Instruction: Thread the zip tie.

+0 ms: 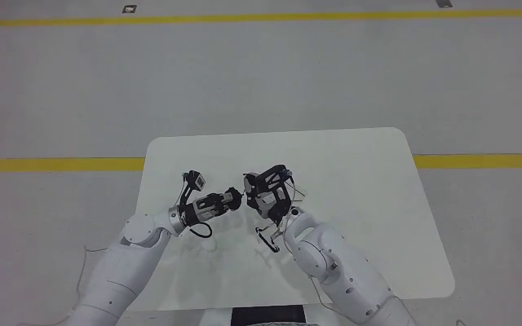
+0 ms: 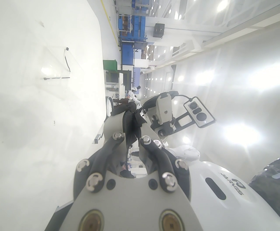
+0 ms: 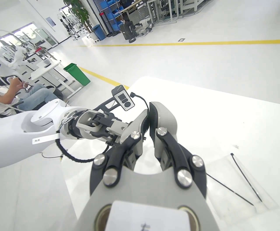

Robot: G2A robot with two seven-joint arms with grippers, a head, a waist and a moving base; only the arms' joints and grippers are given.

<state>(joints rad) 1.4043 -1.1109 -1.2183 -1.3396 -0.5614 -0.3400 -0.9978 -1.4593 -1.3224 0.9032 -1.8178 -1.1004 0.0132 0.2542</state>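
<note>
Both pinched shut, left gripper [image 2: 129, 109] & right gripper [image 3: 149, 107] hover nearly tip-to-tip, contents unclear — zip ties [image 3: 246, 176] lie in clear tray [image 3: 266, 202] back by right gripper's wrist — slight misalignment could clash fingers or miss the tie's slot.

A white worktop [image 1: 367, 163] with rounded corners stood on a pale grey floor [image 1: 245, 73]. One yellow line [image 1: 261, 17] ran across the floor beyond it, and another [image 1: 65, 164] passed level with its far edge. A small dark square [image 1: 129, 9] sat on the floor near the farther line. A clear plastic sheet [image 3: 236, 179] lay flat on the worktop. Off to the side stood a green bin [image 3: 77, 74] beside a white desk [image 3: 47, 65], with blue crates [image 3: 109, 9] and a plant [image 3: 79, 8] farther back.
</note>
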